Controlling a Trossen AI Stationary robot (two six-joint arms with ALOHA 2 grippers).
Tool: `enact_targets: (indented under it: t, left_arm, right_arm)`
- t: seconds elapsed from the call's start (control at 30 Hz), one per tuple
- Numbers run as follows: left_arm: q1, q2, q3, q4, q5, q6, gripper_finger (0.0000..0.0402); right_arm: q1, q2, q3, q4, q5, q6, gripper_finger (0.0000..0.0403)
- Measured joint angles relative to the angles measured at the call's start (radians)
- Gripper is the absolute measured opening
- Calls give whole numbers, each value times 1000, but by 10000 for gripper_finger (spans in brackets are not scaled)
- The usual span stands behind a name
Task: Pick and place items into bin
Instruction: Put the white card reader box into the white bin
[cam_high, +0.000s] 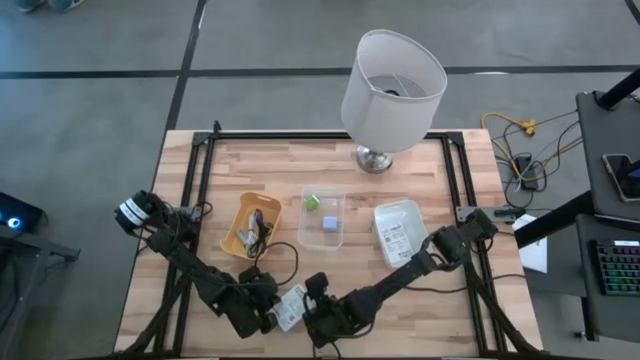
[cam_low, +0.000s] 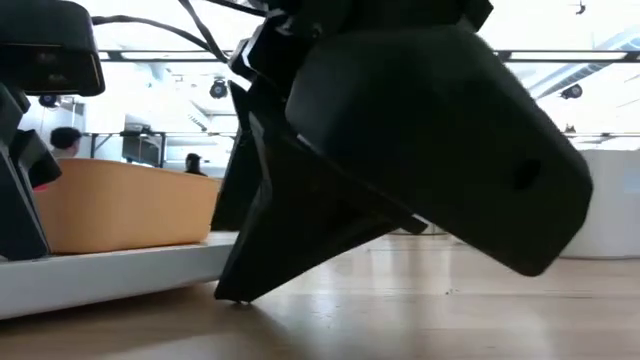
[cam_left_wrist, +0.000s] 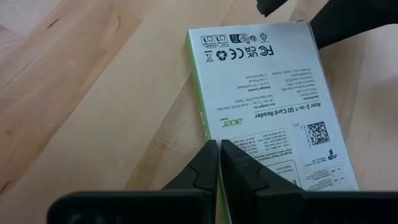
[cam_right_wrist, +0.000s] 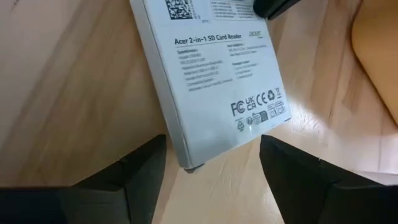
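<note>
High view is showing the card reader packet (cam_high: 291, 306) lying flat at the table's (cam_high: 450, 290) near edge; left gripper (cam_high: 268, 318), jaws closed, is pressing its left edge while right gripper (cam_high: 314, 297), jaws spread wide, is straddling its right corner.

Packet at bottom centre: flat white packet (cam_high: 291, 307) with green edge, black print facing up (Acer card reader), laid on bare wood.
Second packet: white packet (cam_high: 396, 238) right of centre, flat.
Cubes: green cube (cam_high: 312, 202) and grey-blue cube (cam_high: 330, 225), held in clear bin (cam_high: 324, 244), centre.
Cables: coiled cable (cam_high: 258, 235) in orange tray (cam_high: 242, 215), centre left.
</note>
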Motion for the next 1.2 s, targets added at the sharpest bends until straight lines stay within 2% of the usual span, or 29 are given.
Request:
enact_targets:
  t: [0.27,0.63,0.73,0.87,1.0,1.2]
  left_arm:
    - [6,1,-1,8,0,0,1]
    - [7,-18,-1,19,-4,7,2]
    - [6,-71,5,9,-30,83,1]
    - [10,-187,29,27,-107,234,1]
    - [10,-290,28,14,-144,305,2]
    - [10,-392,23,15,-157,316,1]
  right_arm:
    - [-13,-2,-28,68,-5,-147,210]
    - [-22,0,-31,75,-9,-201,89]
    - [-18,0,-10,57,5,-197,63]
    - [-15,-1,24,31,71,-154,41]
    - [-9,-20,58,-43,109,-92,33]
    - [26,-104,105,-283,204,194,31]
